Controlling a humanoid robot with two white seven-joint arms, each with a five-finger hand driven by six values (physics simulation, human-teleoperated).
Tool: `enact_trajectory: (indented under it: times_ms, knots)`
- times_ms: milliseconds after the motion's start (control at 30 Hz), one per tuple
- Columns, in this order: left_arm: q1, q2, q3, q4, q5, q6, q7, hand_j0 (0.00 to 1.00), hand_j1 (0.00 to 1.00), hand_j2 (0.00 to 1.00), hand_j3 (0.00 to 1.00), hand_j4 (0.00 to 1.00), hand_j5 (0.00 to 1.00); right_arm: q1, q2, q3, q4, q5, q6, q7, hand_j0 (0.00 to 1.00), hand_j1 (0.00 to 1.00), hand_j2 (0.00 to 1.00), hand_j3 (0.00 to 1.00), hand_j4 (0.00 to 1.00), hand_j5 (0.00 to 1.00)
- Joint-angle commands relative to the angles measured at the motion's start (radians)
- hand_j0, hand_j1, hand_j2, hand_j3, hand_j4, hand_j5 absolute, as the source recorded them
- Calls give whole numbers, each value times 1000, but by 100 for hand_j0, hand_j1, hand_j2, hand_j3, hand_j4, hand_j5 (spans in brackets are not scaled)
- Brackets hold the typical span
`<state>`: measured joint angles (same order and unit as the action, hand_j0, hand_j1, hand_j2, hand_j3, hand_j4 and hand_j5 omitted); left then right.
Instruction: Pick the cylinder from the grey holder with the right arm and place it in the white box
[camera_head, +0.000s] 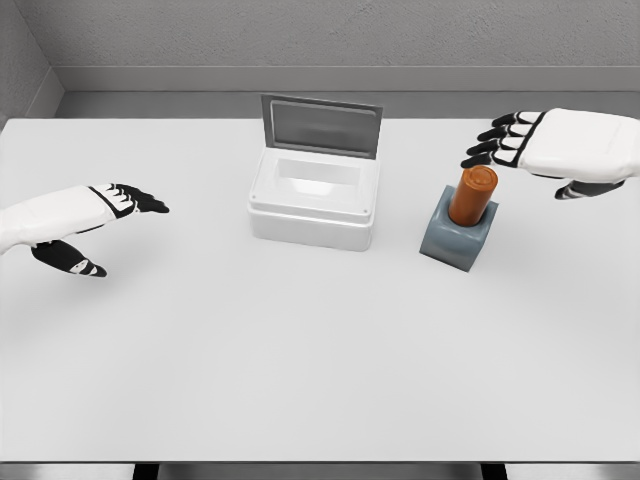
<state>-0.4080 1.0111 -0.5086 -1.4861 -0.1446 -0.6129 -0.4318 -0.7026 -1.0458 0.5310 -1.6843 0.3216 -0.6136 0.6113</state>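
The white table stretches out wide in front of me. Near its middle sits the white box, its grey lid standing upright at the back and the inside open. To the right of the box, apart from it, is the grey holder, and the orange cylinder stands in it, tilted slightly, its upper half sticking out. My right hand hovers just up and to the right of the cylinder's top, fingers spread and relaxed, holding nothing; the fingertips are near the cylinder's cap but not touching. My left hand rests at the left, well apart, fingers loose and empty.
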Motion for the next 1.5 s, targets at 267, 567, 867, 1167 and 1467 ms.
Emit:
enact_trajectory:
  times_ms: [267,567,867,1167,1467]
  knots:
    - [2,1,-1,-6,7,2,-18,100,100,100,100,100,100,-20,0,-11,26,-9,3,0,100,100,100,100,100,100]
    - [0,0,-8,-8,7,2,-18,100,100,100,100,100,100,-29,41,61,9,-1,3,0,100,100,100,100,100,100]
    - [0,0,-8,-8,7,2,-18,100,100,100,100,100,100,-44,66,112,-2,17,3,0,100,100,100,100,100,100]
    - [0,0,-8,-9,7,2,-18,100,100,100,100,100,100,-55,81,113,11,48,3,0,100,100,100,100,100,100]
    - [0,0,-10,-9,7,2,-18,100,100,100,100,100,100,-55,102,113,48,94,3,0,100,100,100,100,100,100]
